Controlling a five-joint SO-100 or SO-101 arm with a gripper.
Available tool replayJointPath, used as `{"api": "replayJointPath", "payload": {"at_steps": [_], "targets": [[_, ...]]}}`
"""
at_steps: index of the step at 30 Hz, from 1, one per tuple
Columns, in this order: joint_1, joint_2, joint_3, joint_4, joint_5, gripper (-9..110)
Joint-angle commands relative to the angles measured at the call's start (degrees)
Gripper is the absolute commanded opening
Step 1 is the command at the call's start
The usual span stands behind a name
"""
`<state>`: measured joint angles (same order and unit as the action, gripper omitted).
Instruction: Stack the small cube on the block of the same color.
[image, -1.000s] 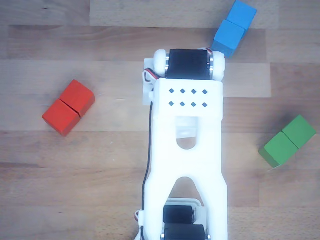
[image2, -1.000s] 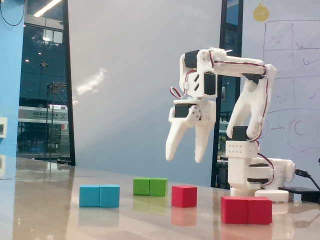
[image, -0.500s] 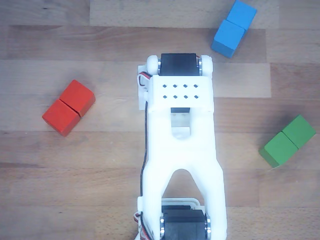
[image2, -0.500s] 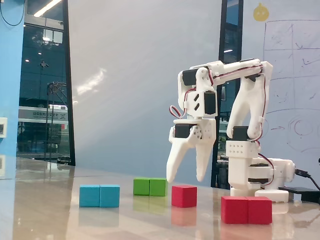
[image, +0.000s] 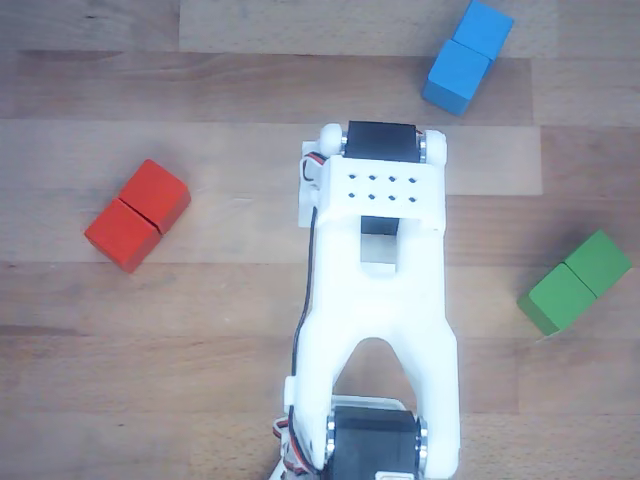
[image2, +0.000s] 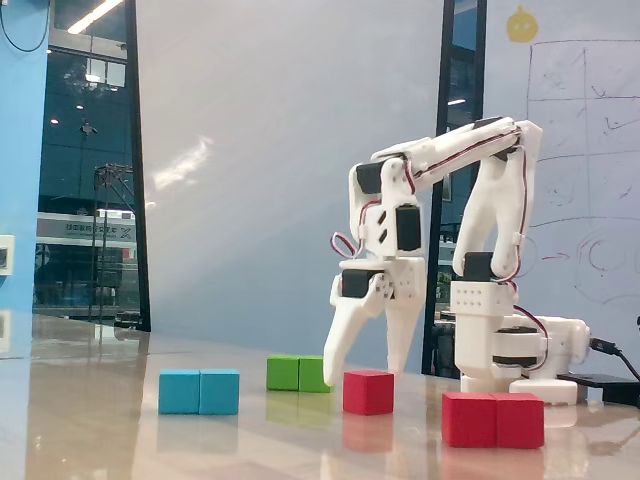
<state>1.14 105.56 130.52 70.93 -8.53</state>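
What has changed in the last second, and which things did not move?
The gripper has come down from well above the table, jaws open, and its fingertips now hang at about the height of the small red cube, just behind it in the fixed view. It holds nothing. The cube, the red block, the blue block and the green block stayed where they were.

Red cube (image2: 368, 391) (flat) beside red block (image2: 493, 419)
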Motion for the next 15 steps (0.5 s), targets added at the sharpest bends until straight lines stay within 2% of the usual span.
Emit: {"api": "replayJointPath", "payload": {"at_steps": [1,15], "targets": [[0.7,-0.18,-0.26,-1.93,-0.44,37],[0.53,-0.62,-0.26,-2.29,-0.35,37]]}}
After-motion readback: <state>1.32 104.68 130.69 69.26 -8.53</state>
